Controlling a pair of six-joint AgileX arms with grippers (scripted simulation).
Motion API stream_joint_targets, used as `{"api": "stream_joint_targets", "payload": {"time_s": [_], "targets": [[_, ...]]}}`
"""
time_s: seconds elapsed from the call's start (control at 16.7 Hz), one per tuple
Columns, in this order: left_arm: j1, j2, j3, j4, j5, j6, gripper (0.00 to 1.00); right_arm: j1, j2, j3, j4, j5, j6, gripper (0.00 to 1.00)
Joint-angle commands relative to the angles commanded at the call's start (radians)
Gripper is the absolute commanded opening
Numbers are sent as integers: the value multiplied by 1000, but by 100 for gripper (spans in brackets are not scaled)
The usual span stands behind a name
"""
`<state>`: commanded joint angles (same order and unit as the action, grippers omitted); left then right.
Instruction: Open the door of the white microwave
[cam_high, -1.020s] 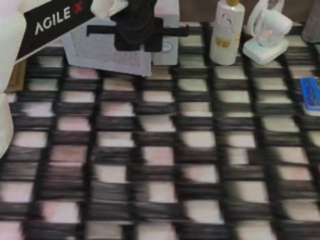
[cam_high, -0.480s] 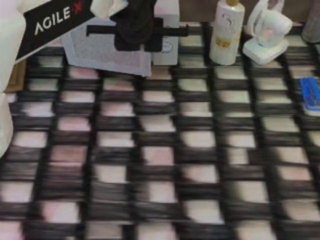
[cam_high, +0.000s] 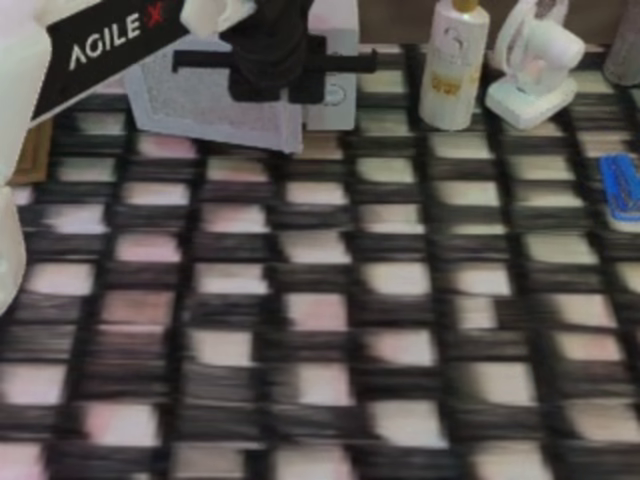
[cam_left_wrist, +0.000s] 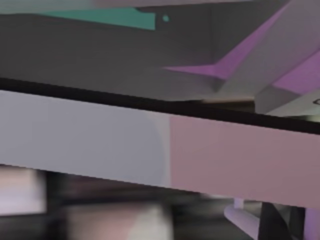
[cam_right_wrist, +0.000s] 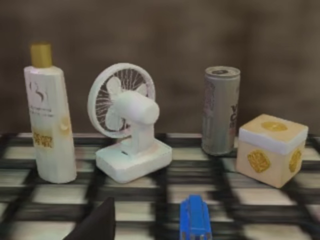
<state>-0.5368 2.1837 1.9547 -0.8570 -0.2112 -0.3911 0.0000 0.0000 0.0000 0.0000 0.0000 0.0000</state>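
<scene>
The white microwave (cam_high: 335, 60) stands at the table's far left. Its door (cam_high: 200, 100), a white panel with a speckled grey mesh window, stands slightly ajar, its free edge forward of the knob panel (cam_high: 335, 95). My left gripper (cam_high: 272, 88) hangs over that free edge, shut on the door. In the left wrist view the door's pale edge (cam_left_wrist: 150, 145) crosses the frame close up, with the dark grey interior (cam_left_wrist: 115, 17) beyond. My right gripper (cam_right_wrist: 155, 231) is parked out of the top view, open and holding nothing; one dark finger (cam_right_wrist: 100, 225) shows.
At the back right stand a white bottle with a gold cap (cam_high: 452, 70), a white fan (cam_high: 535, 65), a grey can (cam_right_wrist: 220, 110) and a cream box (cam_right_wrist: 272, 147). A small blue object (cam_high: 622, 185) lies near the right edge.
</scene>
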Motion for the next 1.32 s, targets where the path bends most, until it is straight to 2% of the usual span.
{"api": "stream_joint_targets", "payload": {"time_s": [0.54,1.32], "targets": [[22,-101,-155,75,49,109,0,0,0,0,0,0,0,100],[23,-102,-155,77,50,110,0,0,0,0,0,0,0,100]]}}
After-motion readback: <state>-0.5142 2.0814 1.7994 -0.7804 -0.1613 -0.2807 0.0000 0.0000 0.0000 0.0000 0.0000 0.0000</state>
